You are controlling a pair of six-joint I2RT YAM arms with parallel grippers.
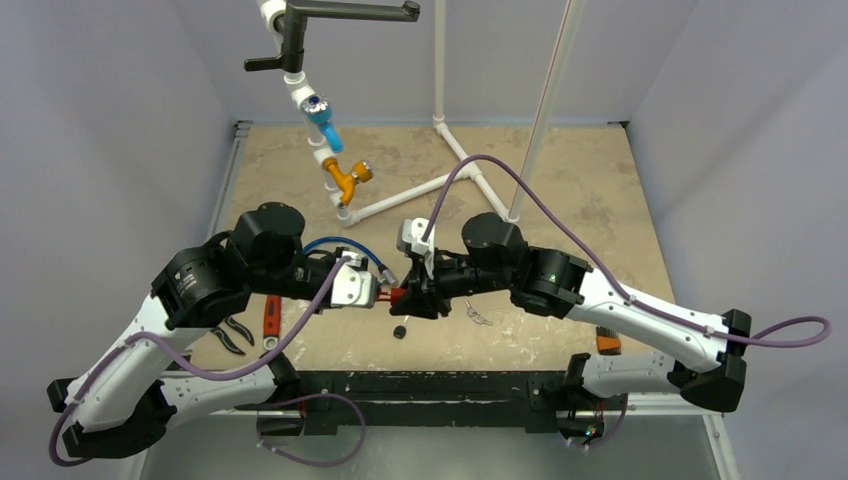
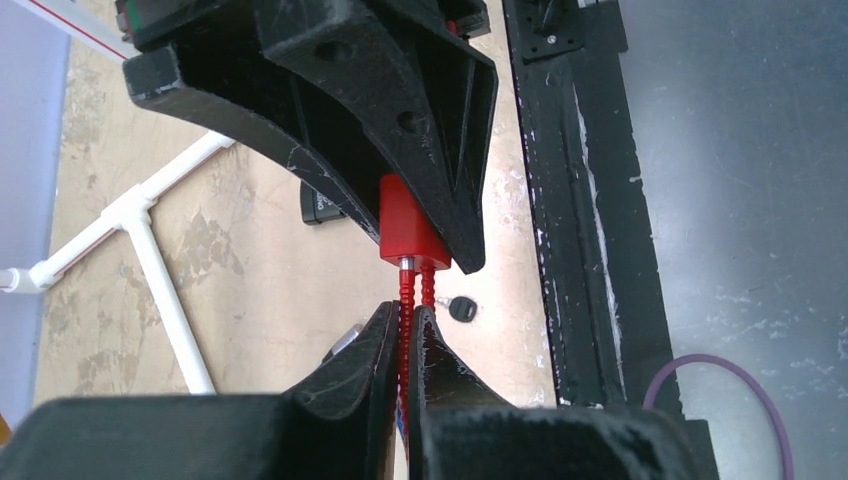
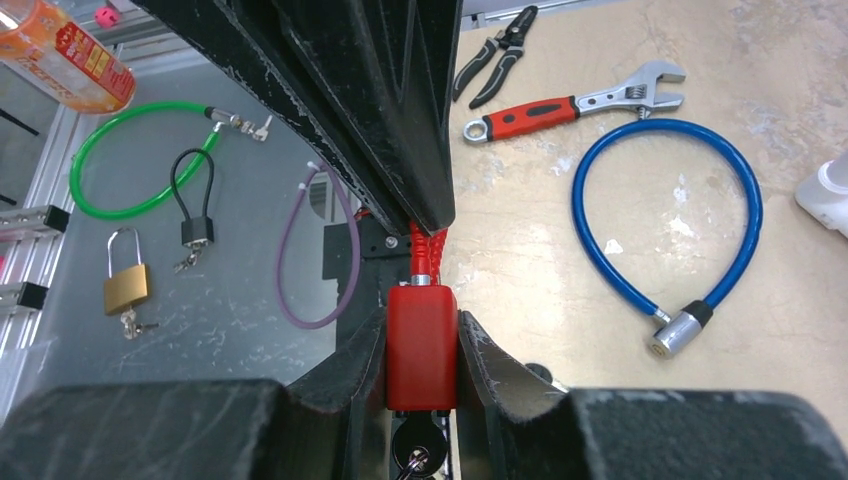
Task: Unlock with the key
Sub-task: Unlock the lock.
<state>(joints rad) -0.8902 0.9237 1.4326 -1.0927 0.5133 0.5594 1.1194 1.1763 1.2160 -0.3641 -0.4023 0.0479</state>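
Right wrist: right gripper (image 3: pixel 421 325) clamps boxy red lock (image 3: pixel 421 350); left gripper (image 2: pixel 404 320) pinches ribbed cable (image 2: pixel 418 285).

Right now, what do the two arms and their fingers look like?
The left arm and right arm match: white shells on the long links, bulky black joints. A purple cable runs along each. The fingers are black and wedge-shaped, with pale scuffs along the edges.

Robotics lab test cell. Evidence: left arm (image 1: pixel 150 340), right arm (image 1: pixel 640 310) on black base rail (image 1: pixel 430 385); grey enclosure walls (image 1: pixel 110 120); white PVC pipe rig (image 1: pixel 400 203) far side; marbled tabletop (image 1: pixel 590 180); wrench (image 3: pixel 570 108); pliers (image 3: pixel 497 45); 1 brass padlock (image 3: pixel 127 285).
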